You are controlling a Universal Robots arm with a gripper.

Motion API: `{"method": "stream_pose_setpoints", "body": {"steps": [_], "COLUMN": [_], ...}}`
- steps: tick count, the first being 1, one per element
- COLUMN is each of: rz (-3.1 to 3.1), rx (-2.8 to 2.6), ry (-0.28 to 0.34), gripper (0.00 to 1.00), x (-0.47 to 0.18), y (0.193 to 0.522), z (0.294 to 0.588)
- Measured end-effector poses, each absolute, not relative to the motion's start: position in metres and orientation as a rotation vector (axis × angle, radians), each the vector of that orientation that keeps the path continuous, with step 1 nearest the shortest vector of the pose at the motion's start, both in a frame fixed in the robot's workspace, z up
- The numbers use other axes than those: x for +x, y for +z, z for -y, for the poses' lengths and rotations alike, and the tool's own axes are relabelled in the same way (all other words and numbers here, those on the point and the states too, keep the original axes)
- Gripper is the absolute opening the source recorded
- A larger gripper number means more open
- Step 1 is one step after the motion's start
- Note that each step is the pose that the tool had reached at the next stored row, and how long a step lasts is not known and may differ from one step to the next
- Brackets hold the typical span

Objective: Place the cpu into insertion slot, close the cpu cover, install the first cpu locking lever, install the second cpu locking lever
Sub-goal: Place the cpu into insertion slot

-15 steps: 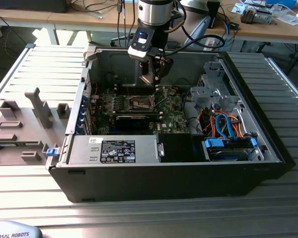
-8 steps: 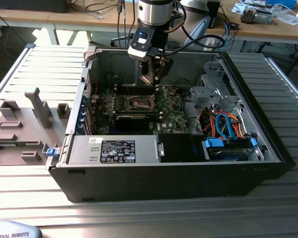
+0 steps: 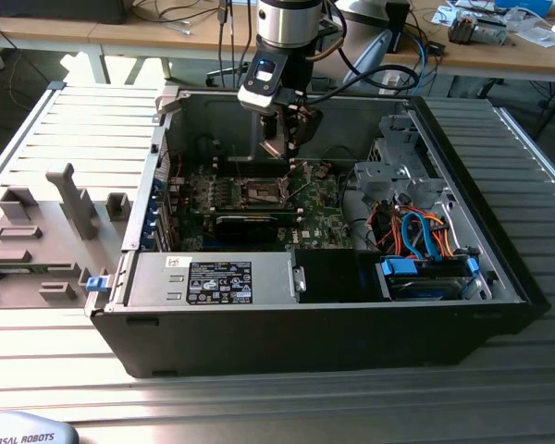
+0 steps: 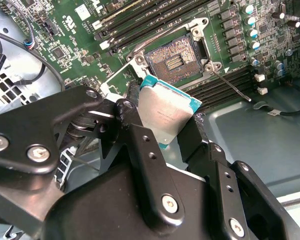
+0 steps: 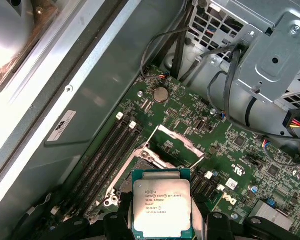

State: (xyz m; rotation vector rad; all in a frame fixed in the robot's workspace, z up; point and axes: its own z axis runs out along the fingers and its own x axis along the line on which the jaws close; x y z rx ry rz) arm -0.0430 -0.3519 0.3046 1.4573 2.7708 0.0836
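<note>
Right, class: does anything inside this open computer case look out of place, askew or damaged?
Nothing looks damaged. The cpu is out of the insertion slot, clamped in the gripper near it, and the slot's contacts lie bare.

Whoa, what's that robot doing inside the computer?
The robot arm's gripper is pinching the cpu by its edges and holding it in the air just above the green circuit board inside the open computer case. The insertion slot is empty, and the cpu cover is flipped up out of the way. The chip is not in its slot yet.
</note>
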Motion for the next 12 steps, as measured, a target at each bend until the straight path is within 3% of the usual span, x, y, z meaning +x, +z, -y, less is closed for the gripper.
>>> {"method": "stream_pose_setpoints", "body": {"steps": [12], "rz": [-2.764], "rx": [1.470], "ry": [0.084], "gripper": [0.54], "x": [-0.0430], "y": [0.3045], "z": [0.3519]}}
